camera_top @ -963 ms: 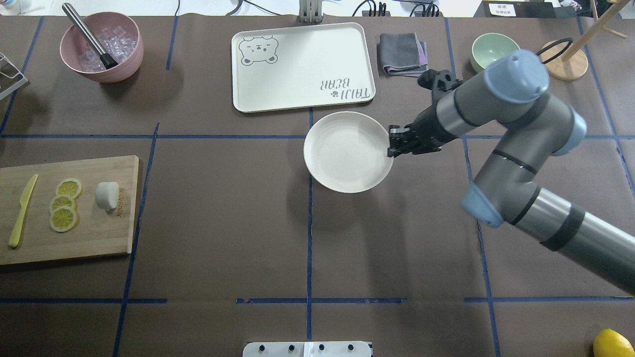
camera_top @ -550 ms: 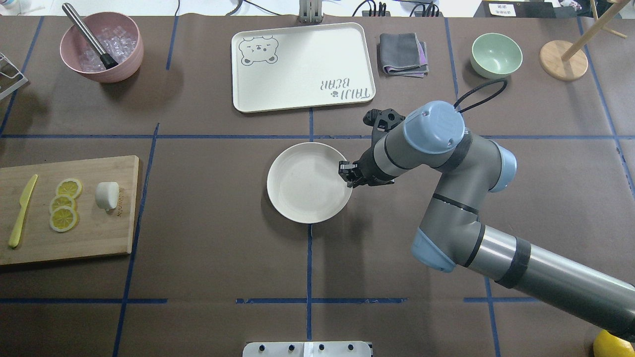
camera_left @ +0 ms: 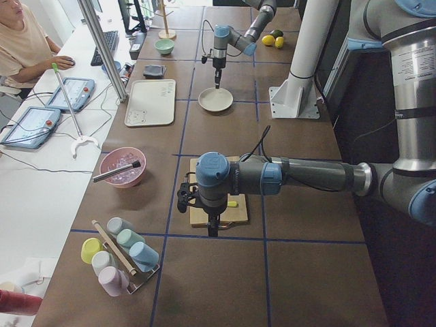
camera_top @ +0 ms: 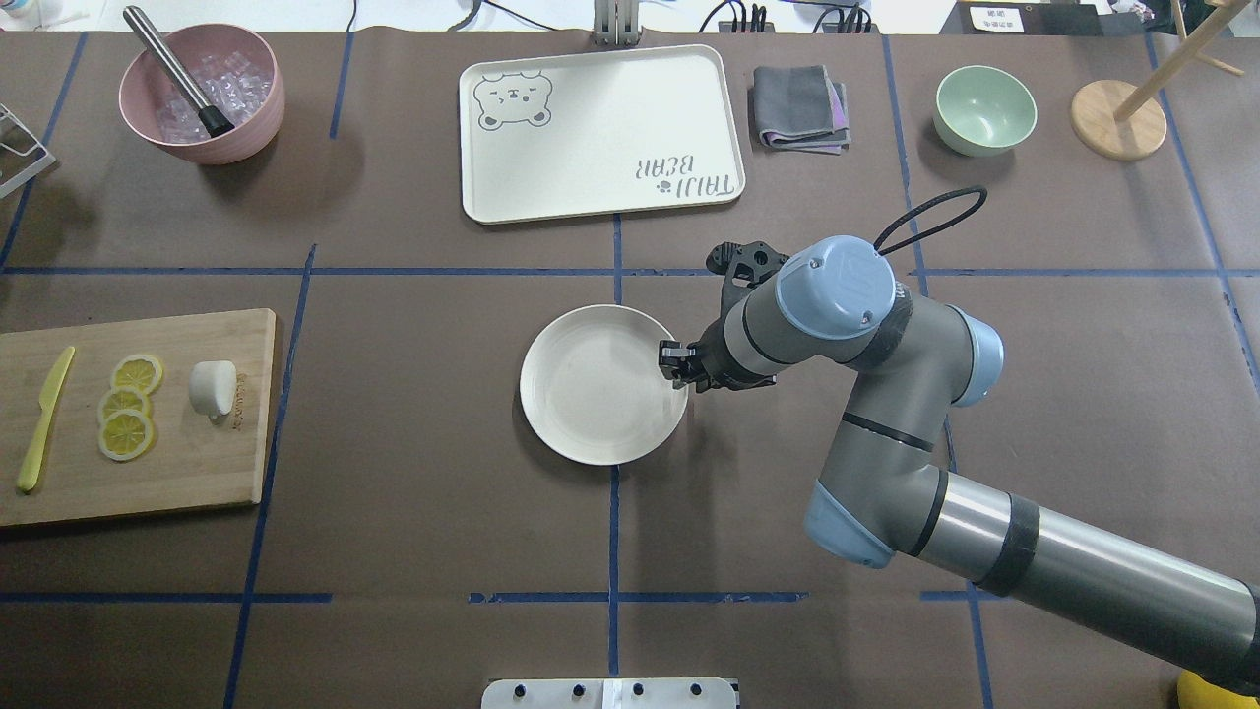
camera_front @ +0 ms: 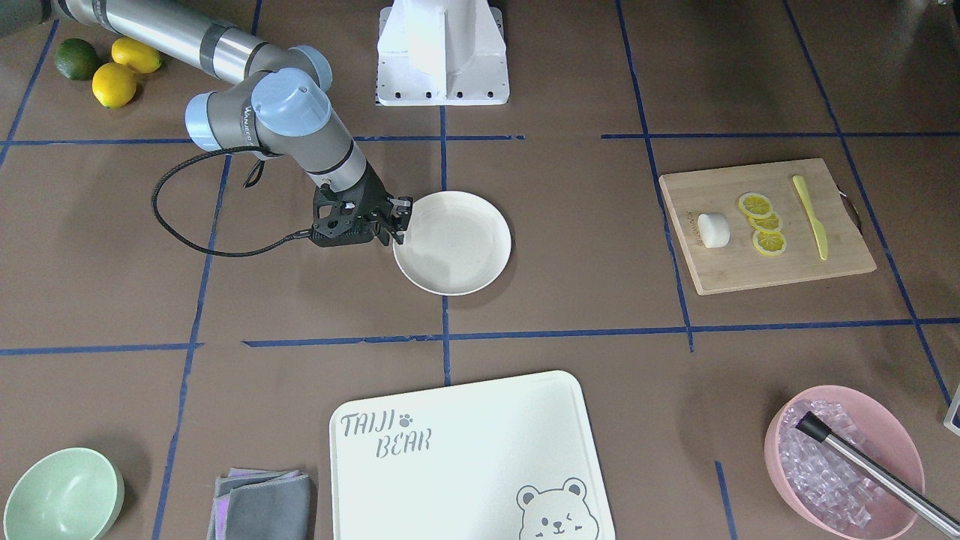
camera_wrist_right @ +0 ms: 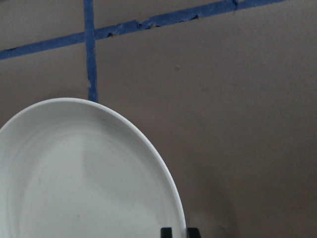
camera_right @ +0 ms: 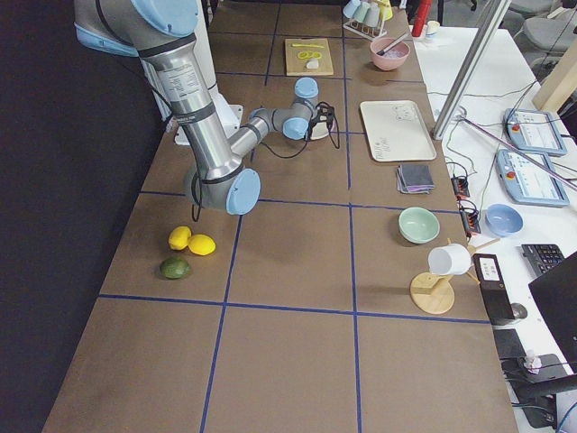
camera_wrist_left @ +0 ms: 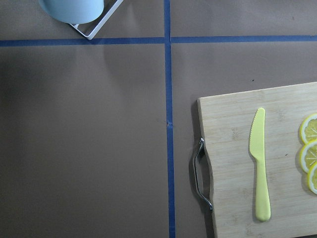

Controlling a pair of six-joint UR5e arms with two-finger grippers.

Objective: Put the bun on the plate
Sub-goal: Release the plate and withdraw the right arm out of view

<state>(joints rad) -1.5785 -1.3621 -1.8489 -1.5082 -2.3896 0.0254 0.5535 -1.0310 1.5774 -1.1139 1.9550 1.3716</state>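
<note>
The bun [camera_top: 213,387] [camera_front: 713,229] lies on a wooden cutting board [camera_top: 177,473] at the table's left end, beside the lemon slices [camera_top: 126,406]. Near the table's middle is the cream-white plate [camera_top: 591,394] [camera_front: 457,244] [camera_wrist_right: 74,173]. My right gripper [camera_top: 677,366] [camera_front: 400,225] is starting to open around its right rim, and in the right wrist view the rim runs between the two fingertips. My left gripper [camera_left: 212,228] hangs over the board's outer end, seen only in the exterior left view, so I cannot tell whether it is open or shut.
A yellow knife [camera_wrist_left: 261,163] lies on the board near its metal handle [camera_wrist_left: 200,173]. At the far side are the bear-printed tray [camera_top: 600,133], a pink bowl of ice [camera_top: 202,94], a folded cloth [camera_top: 799,106] and a green bowl [camera_top: 984,108].
My right gripper has moved the plate left and toward the robot, from beside the tray to the table's middle. The bun has not moved.
</note>
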